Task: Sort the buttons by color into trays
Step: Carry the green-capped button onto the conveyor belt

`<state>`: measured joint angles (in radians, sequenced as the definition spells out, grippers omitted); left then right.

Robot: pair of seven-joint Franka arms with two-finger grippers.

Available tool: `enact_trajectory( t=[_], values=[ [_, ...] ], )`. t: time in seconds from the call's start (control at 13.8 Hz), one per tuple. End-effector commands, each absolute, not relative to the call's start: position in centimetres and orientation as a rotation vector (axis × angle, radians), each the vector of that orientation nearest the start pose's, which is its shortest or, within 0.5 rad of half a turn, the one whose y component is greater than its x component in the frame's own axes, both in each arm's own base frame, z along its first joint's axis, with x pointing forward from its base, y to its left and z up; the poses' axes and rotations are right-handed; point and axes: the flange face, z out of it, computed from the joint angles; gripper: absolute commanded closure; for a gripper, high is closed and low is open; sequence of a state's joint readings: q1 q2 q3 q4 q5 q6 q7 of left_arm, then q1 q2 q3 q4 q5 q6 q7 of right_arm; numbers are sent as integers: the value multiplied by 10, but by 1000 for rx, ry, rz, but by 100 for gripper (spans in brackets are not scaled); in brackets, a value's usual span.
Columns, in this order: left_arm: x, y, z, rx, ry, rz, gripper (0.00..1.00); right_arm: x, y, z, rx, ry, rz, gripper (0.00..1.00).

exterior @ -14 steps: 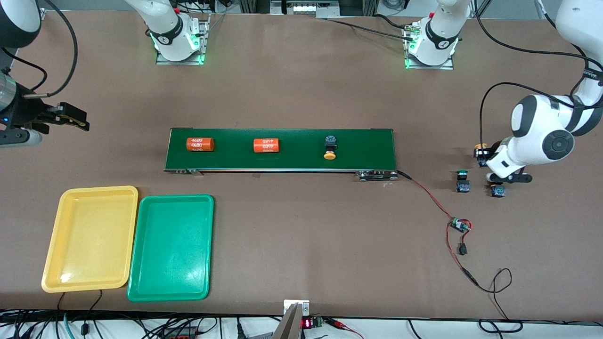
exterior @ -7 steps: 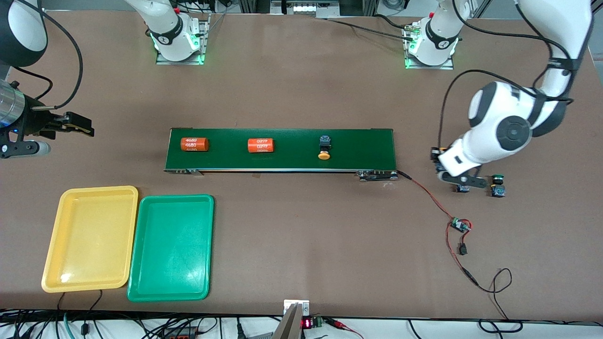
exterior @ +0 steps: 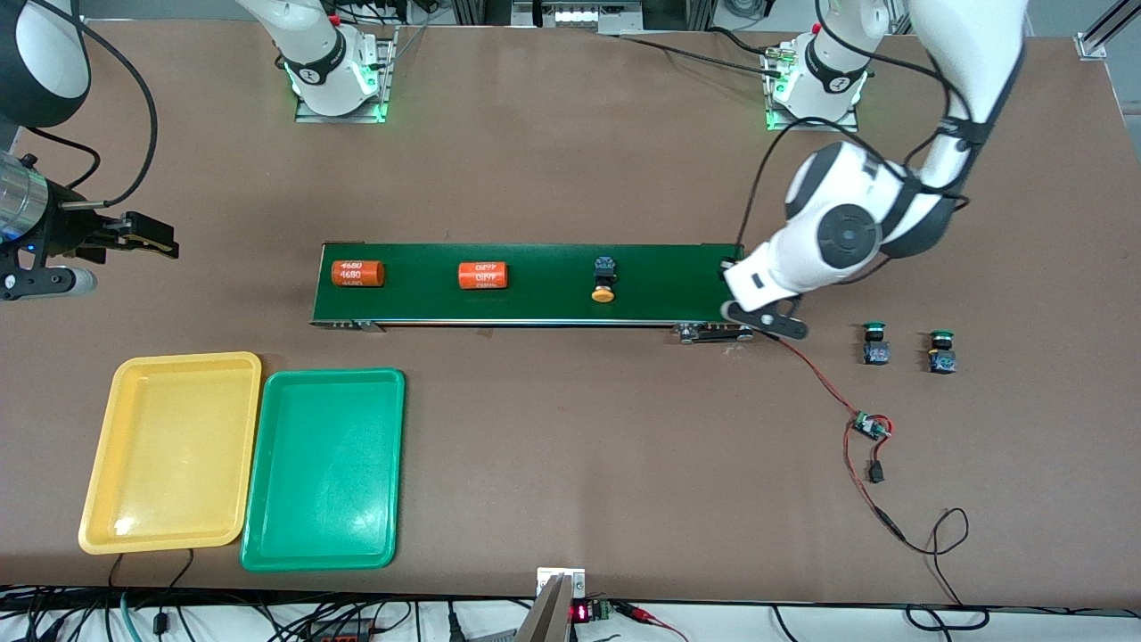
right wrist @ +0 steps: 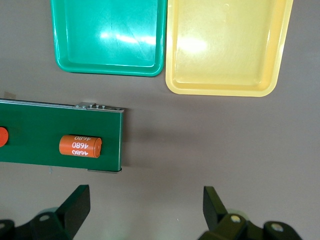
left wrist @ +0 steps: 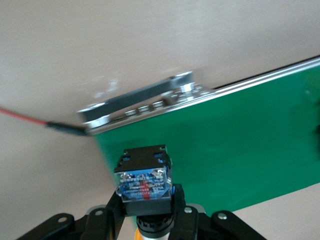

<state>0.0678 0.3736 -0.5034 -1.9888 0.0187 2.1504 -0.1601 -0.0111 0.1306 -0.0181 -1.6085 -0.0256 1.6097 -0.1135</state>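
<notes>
The setting was a robotics laboratory: two white arm bases (exterior: 334,67) bolted on metal plates to a brown matte table (exterior: 570,464), a short dark-green conveyor belt (exterior: 530,283) wired by red and black leads to a small bare circuit board (exterior: 869,426), and cable bundles (exterior: 267,620) along the table's near edge.

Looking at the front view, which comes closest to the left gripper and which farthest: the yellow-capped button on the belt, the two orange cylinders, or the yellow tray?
From the left gripper, over the belt's end:
1. Yellow-capped push-button switch, on the dark-green conveyor belt.
2. Orange cylinder, mid-belt.
3. Orange cylinder, at the belt's right-arm end.
4. Shallow yellow plastic tray, nearer the camera.
</notes>
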Motion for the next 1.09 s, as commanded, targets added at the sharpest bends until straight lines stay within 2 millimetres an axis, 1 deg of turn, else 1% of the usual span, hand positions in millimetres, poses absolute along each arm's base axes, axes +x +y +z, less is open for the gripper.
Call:
enact_trajectory(
  t=[0.0,0.14,0.22,0.29,0.36,0.51,0.58,0.65,0.72,0.8,0.87,0.94,1.01],
  values=[
    [541,-257,267,-3244,392,335,100,590,-21,540,-3158,-140,220,0],
    [534,-273,261,-3230,399,343,100,592,-20,531,-3157,-141,242,0],
    [530,-281,259,-3226,404,350,100,592,-20,531,-3156,-141,246,0],
    [528,-284,258,-3225,410,354,100,591,-20,528,-3155,-127,256,0],
    [527,-287,258,-3228,410,347,97,591,-22,525,-3153,-121,272,0],
    [521,-294,256,-3221,417,352,96,589,-19,515,-3135,-114,320,0],
    [518,-298,256,-3218,421,355,90,588,-19,512,-3131,-111,329,0],
    [518,-298,253,-3219,425,360,69,587,-17,510,-3129,-113,336,0],
    [519,-299,250,-3223,431,357,27,584,-14,505,-3126,-120,343,0],
    [521,-297,252,-3228,434,345,0,582,-11,503,-3124,-127,343,0],
    [524,-297,259,-3237,423,325,0,580,-6,501,-3103,-127,343,0],
    [529,-292,272,-3246,403,286,0,580,-3,501,-3070,-115,342,0],
    [534,-284,285,-3246,385,245,0,579,0,501,-3066,-57,349,0]
  ],
)
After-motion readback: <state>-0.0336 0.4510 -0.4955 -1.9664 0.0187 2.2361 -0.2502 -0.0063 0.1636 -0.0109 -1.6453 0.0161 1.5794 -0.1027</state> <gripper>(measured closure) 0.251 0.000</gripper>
